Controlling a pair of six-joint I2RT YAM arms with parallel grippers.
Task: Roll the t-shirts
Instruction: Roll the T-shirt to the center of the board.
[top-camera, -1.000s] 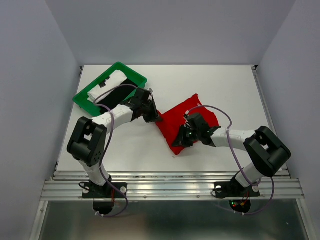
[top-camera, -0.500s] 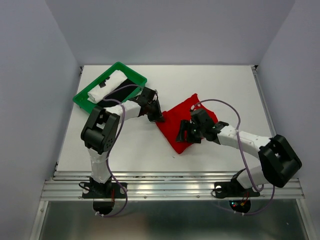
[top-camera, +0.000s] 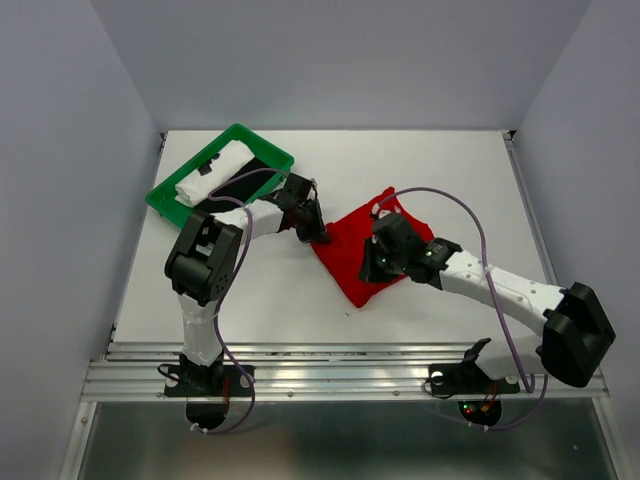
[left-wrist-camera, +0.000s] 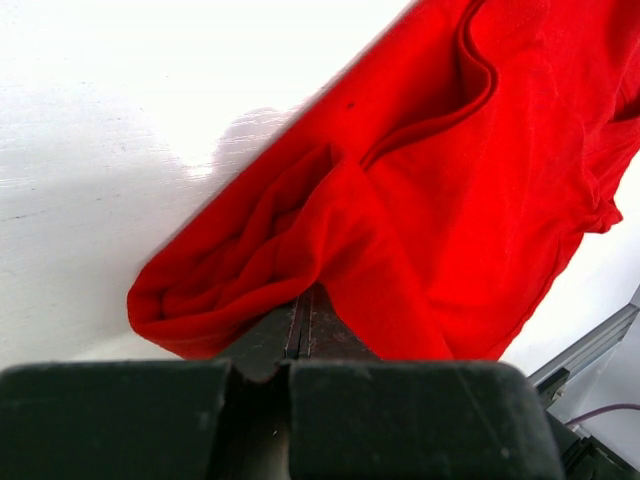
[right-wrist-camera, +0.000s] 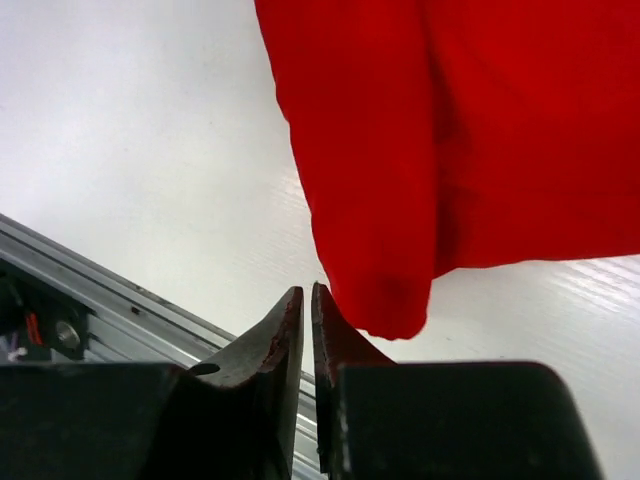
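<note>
The red t-shirt (top-camera: 365, 245) lies crumpled in the middle of the white table. My left gripper (top-camera: 321, 238) is at its left corner. In the left wrist view that gripper (left-wrist-camera: 308, 296) is shut, its tips buried in a bunched fold of the red t-shirt (left-wrist-camera: 450, 200). My right gripper (top-camera: 372, 267) hovers over the shirt's near part. In the right wrist view its jaws (right-wrist-camera: 307, 290) stand almost together with nothing between them. There the red t-shirt (right-wrist-camera: 480, 150) ends in a rounded fold just right of the tips. A rolled white t-shirt (top-camera: 213, 170) and a black t-shirt (top-camera: 240, 186) lie in the tray.
The green tray (top-camera: 188, 161) stands at the back left of the table. A metal rail (top-camera: 340, 365) runs along the near edge, also seen as the metal rail (right-wrist-camera: 100, 290) in the right wrist view. Grey walls close in three sides.
The right arm has stretched out and its gripper has shifted slightly back over the shirt, staying almost shut. The left gripper has kept its hold on the corner.
</note>
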